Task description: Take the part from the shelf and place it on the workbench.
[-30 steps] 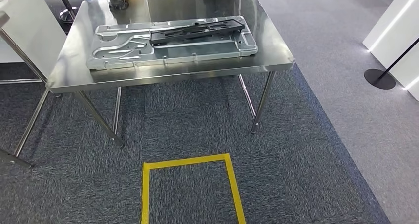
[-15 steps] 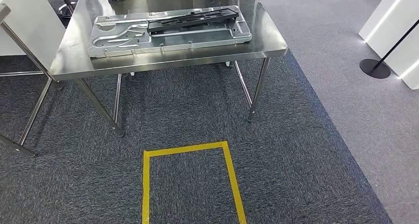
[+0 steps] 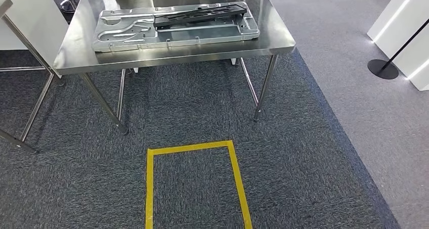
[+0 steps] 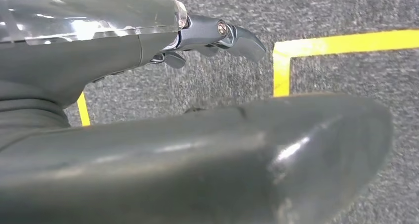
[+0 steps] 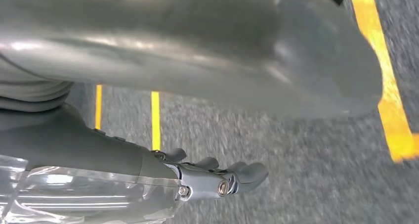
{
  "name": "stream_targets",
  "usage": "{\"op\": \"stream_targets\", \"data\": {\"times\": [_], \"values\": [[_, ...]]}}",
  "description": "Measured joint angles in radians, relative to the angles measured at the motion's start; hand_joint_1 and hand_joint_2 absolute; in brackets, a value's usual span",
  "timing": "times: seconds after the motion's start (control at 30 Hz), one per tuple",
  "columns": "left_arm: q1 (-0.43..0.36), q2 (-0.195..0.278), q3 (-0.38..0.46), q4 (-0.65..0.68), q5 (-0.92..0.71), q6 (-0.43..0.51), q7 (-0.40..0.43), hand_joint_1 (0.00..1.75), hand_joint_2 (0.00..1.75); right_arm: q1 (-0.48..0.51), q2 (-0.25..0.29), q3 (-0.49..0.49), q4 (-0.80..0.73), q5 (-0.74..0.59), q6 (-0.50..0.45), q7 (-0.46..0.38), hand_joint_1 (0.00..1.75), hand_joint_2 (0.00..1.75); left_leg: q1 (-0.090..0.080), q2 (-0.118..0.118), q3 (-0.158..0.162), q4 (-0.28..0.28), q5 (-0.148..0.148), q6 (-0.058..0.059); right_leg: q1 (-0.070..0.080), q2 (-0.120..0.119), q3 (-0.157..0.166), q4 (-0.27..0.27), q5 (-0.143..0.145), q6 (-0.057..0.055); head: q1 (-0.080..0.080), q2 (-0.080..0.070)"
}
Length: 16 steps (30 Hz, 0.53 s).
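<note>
While my arms hang at my sides, both hands carry nothing.

Left hand (image 4: 217,36) and right hand (image 5: 217,179) dangle over carpet with fingers loosely extended; ahead, the black part (image 3: 200,14) lies on a grey panel (image 3: 126,34) on the steel workbench (image 3: 172,57), so delivery looks done.

At your twelve o'clock the workbench (image 3: 76,62) shines bare silver steel; on it a pale grey pressed panel (image 3: 121,34) carries a black part (image 3: 200,14). Below you, speckled blue-grey carpet (image 3: 303,163) bears a yellow tape outline (image 3: 238,178).
</note>
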Motion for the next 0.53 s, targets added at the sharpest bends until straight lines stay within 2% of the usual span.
{"op": "stream_targets", "data": {"times": [0.03,0.07,0.13,0.17,0.2,0.23,0.27,0.33,0.37,0.4,0.53], "values": [[0.000,0.000,0.000,0.000,0.001,0.000,0.000,0.00,0.00,0.000,0.000,0.000,0.000,-0.002,0.024,0.000,0.00,0.00,0.003,0.000,-0.001,-0.003,0.003,0.006,0.000,0.002,-0.009,0.018,-0.013,0.005,0.000,0.000],[0.000,0.001,0.000,0.000,0.001,-0.001,0.000,0.00,0.00,0.000,0.000,0.001,0.000,-0.005,0.049,-0.007,0.00,0.44,0.005,0.001,-0.002,-0.006,0.006,0.012,-0.002,0.004,-0.029,0.059,-0.039,0.010,0.000,0.000],[-0.001,0.002,0.000,0.000,0.002,-0.003,0.000,0.00,0.00,0.003,-0.002,0.003,0.000,-0.014,0.086,-0.028,0.00,1.31,0.005,0.002,-0.008,-0.007,0.010,0.020,-0.007,0.007,-0.098,0.199,-0.106,0.018,0.000,0.000],[-0.001,0.002,0.000,0.000,0.002,-0.005,0.000,0.00,0.00,0.004,-0.004,0.004,0.000,-0.022,0.097,-0.036,0.00,1.75,0.004,0.002,-0.011,-0.006,0.011,0.022,-0.009,0.007,-0.134,0.267,-0.130,0.020,0.000,0.000],[-0.001,0.002,0.000,0.000,0.002,-0.006,0.002,0.00,0.00,0.005,-0.005,0.004,0.000,-0.030,0.106,-0.040,0.00,1.75,0.004,0.002,-0.012,-0.005,0.012,0.023,-0.011,0.007,-0.155,0.306,-0.133,0.022,0.000,0.000],[-0.001,0.002,0.000,0.000,0.002,-0.006,0.004,0.00,0.00,0.006,-0.007,0.004,0.000,-0.037,0.112,-0.042,0.00,1.75,0.004,0.002,-0.013,-0.004,0.012,0.023,-0.013,0.007,-0.155,0.301,-0.115,0.023,0.000,0.000],[-0.001,0.001,0.000,0.000,0.002,-0.007,0.008,0.00,0.00,0.007,-0.009,0.004,0.000,-0.043,0.116,-0.044,0.00,1.75,0.004,0.001,-0.012,-0.002,0.012,0.023,-0.014,0.007,-0.134,0.255,-0.080,0.021,0.000,0.000],[-0.002,-0.003,0.000,0.000,0.002,-0.007,0.014,0.00,0.00,0.006,-0.016,0.004,0.000,-0.049,0.117,-0.048,0.00,1.75,0.002,0.000,-0.011,0.000,0.012,0.019,-0.014,0.007,-0.064,0.103,-0.005,0.015,0.000,0.000],[-0.004,-0.005,0.000,0.000,0.002,-0.008,0.015,0.00,0.00,0.005,-0.019,0.004,0.000,-0.049,0.115,-0.050,0.00,1.75,0.000,0.000,-0.011,0.001,0.013,0.015,-0.012,0.007,-0.038,0.046,0.015,0.011,0.000,0.000],[-0.006,-0.008,0.000,0.000,0.003,-0.010,0.017,0.00,0.00,0.004,-0.022,0.004,0.000,-0.047,0.113,-0.050,0.00,1.75,-0.003,0.000,-0.013,0.003,0.012,0.011,-0.010,0.007,-0.026,0.013,0.024,0.008,0.000,0.000],[-0.012,-0.012,0.000,0.000,0.011,-0.014,0.022,0.00,1.75,0.005,-0.031,0.006,0.000,-0.033,0.108,-0.041,0.00,1.75,-0.005,0.002,-0.018,0.005,0.009,0.014,-0.009,0.009,-0.028,0.001,0.028,0.006,0.000,0.000]]}}
